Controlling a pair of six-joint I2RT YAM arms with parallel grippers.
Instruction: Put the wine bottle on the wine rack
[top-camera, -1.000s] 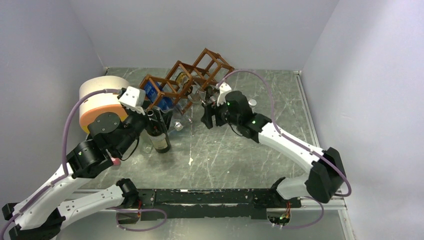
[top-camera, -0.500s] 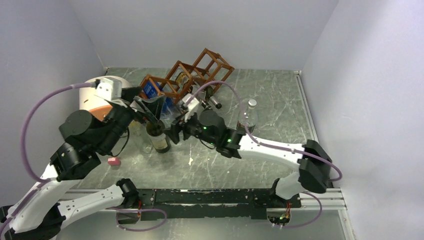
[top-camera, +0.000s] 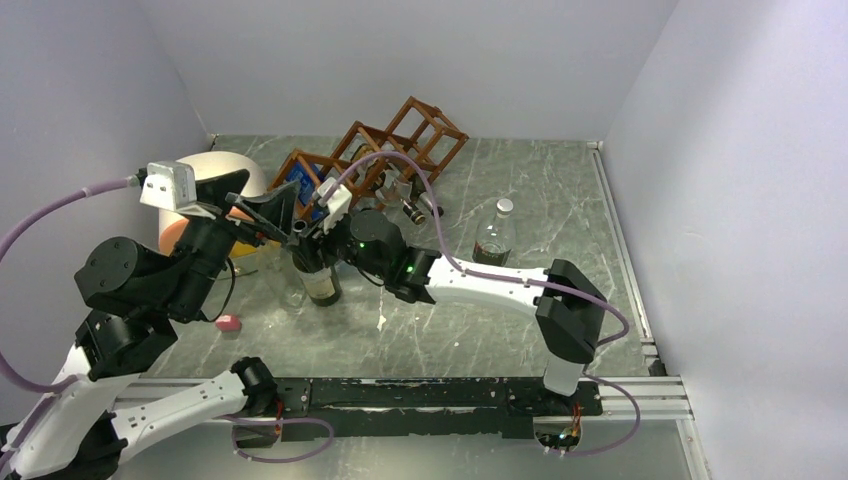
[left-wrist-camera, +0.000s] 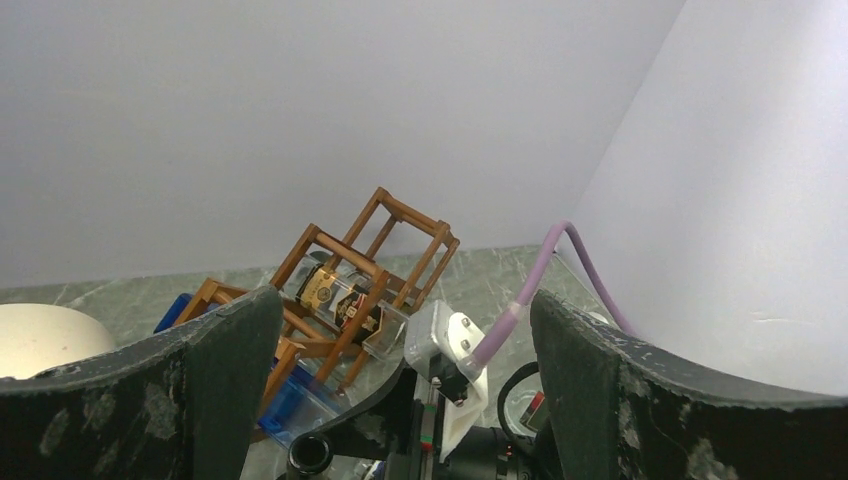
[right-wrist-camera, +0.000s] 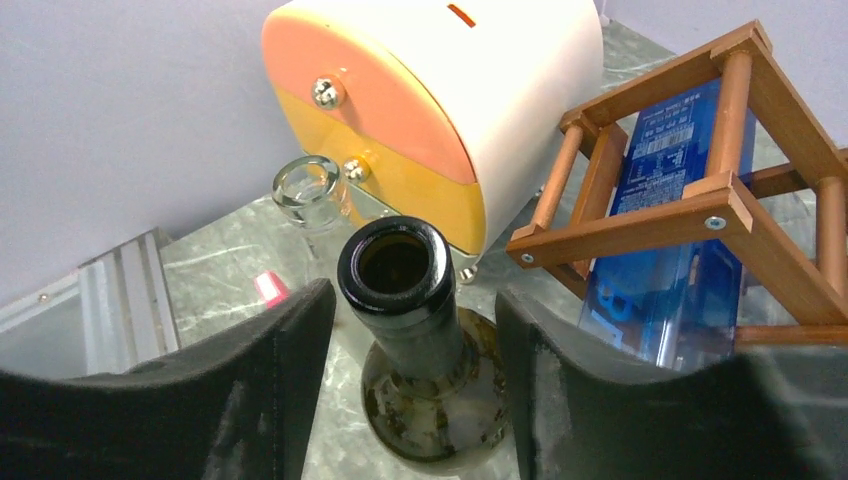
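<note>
Now, wine bottle (right-wrist-camera: 425, 400) upright near wine rack (right-wrist-camera: 640, 222), right hand (right-wrist-camera: 405, 300) released astride its neck, left hand (left-wrist-camera: 400, 320) released, aloft.

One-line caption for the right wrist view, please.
Open right pincer straddles the neck of the upright wine bottle, wine rack at right, cream-and-orange cylinder behind.

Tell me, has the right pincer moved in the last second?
Yes. Seen from above, the right pincer swung left, from near the right end of the wine rack to the neck of the standing wine bottle, near its left end.
</note>
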